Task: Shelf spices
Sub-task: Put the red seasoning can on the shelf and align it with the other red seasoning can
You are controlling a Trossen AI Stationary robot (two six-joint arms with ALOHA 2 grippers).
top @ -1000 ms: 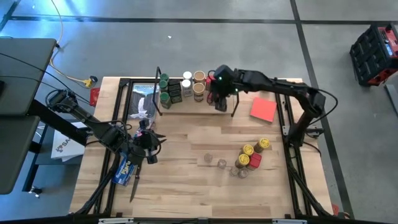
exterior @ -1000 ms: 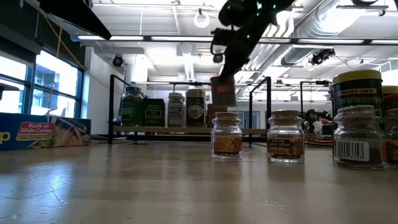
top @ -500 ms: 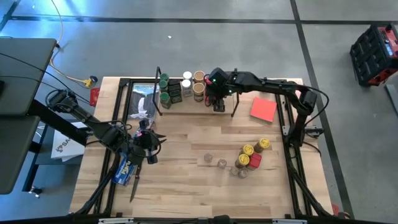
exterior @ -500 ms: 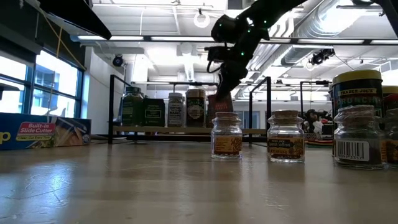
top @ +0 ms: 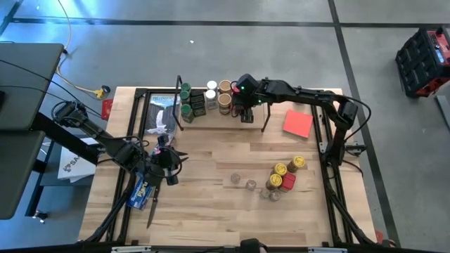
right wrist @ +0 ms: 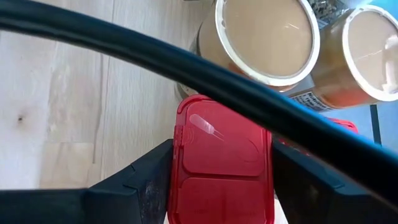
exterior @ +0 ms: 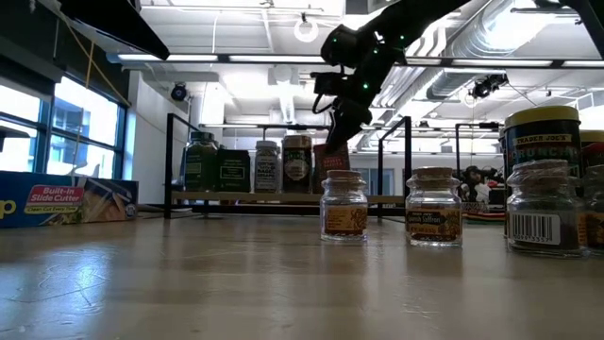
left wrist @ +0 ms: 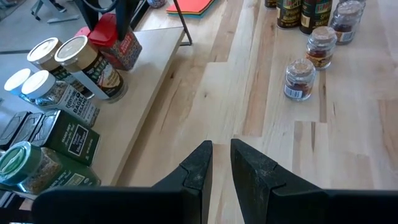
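A red square tin (right wrist: 224,162) stands on the shelf's wooden board (top: 211,124), right beside two tan-lidded jars (right wrist: 267,34). My right gripper (top: 244,105) is over the shelf's right part, closed around this tin. Green-, white- and tan-lidded spices (top: 204,98) line the board to the tin's left. Yellow-lidded jars (top: 288,167), another red tin (top: 287,180) and tiny clear jars (top: 242,183) stand loose on the table. My left gripper (left wrist: 221,155) hovers slightly open over the table's left part, holding nothing. My right gripper has the red tin between its two fingers, one finger (right wrist: 146,180) on each of two opposite sides (right wrist: 180,155) just below the lid. The fingers slant down from above and from the table's right. The tin stands upright, its base on the shelf board (left wrist: 143,68).
A thin black wire of my right arm (right wrist: 186,68) runs above the tin. A flat red card (top: 297,123) lies right of the shelf. A long blue box (top: 140,193) lies under my left arm. Bare wood spreads across the table's middle and near side.
My right gripper has sunk toward the shelf and shifted slightly toward the tan-lidded jars, rolling at the wrist. The red tin, which hung above the board, now stands on it beside those jars.
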